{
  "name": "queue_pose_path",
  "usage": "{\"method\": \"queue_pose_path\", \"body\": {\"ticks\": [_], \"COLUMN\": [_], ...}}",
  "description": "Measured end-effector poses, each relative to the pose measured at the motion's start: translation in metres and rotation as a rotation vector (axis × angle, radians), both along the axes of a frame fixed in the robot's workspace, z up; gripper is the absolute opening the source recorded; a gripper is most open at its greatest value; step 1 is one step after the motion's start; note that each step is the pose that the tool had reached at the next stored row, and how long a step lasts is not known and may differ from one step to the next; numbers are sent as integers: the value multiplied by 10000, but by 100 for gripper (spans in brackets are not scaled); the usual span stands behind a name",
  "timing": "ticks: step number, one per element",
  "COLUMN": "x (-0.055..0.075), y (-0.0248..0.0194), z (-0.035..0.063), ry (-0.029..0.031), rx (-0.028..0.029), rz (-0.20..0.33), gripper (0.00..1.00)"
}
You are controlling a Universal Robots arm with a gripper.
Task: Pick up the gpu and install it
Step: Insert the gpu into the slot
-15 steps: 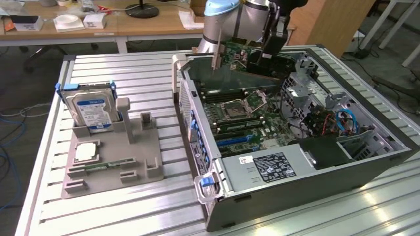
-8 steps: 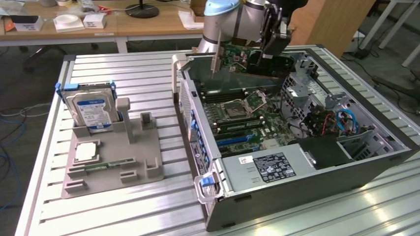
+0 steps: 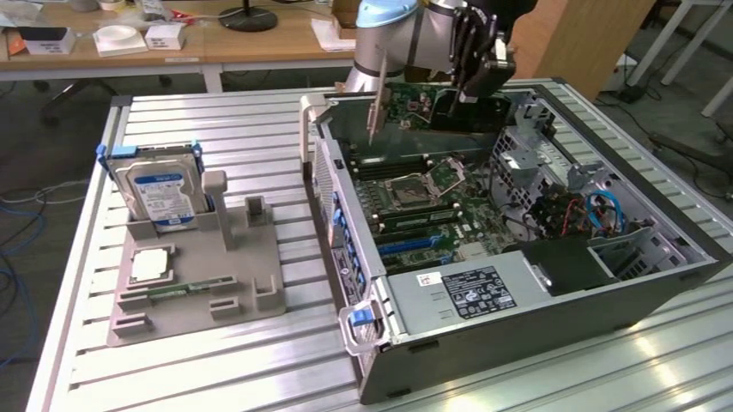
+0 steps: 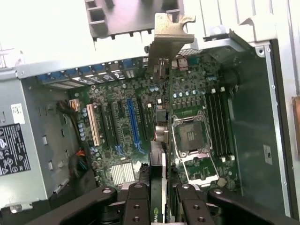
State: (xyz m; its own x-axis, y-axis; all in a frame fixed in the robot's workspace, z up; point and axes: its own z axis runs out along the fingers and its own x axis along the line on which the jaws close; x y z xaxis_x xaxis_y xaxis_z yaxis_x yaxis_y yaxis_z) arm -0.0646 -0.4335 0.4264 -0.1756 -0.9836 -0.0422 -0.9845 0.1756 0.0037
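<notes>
My gripper [image 3: 475, 86] is shut on the gpu [image 3: 456, 113], a thin dark card that hangs over the far end of the open computer case [image 3: 538, 326]. Its pale metal bracket [image 3: 375, 116] points down toward the case's rear wall. In the wrist view the gpu [image 4: 158, 159] runs edge-on between the black fingers [image 4: 138, 201], with the bracket [image 4: 171, 37] at its far end. The card is held above the motherboard [image 4: 187, 98], between the blue expansion slot [image 4: 133, 121] and the CPU socket [image 4: 190, 136], and touches no slot.
A grey fixture [image 3: 240, 283] at the exterior view's left holds a silver hard drive [image 3: 160, 184], a CPU [image 3: 151, 264] and a green memory stick [image 3: 172, 292]. The power supply [image 3: 469, 292] fills the case's near end. Cables [image 3: 596, 215] lie by the drive bays.
</notes>
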Motion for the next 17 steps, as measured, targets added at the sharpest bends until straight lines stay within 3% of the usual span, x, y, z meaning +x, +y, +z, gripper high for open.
{"method": "queue_pose_path", "body": {"ticks": [5,13,14,15,17], "x": [1,91,110,112,112], "y": [0,0,0,0,0], "z": [-5,-23,-41,-48,-56], "ry": [0,-8,-54,-179,-348], "rx": [-1,2,-5,-12,-22], "rz": [726,803,1306,1359,1385], "gripper": [27,27,27,27,27]}}
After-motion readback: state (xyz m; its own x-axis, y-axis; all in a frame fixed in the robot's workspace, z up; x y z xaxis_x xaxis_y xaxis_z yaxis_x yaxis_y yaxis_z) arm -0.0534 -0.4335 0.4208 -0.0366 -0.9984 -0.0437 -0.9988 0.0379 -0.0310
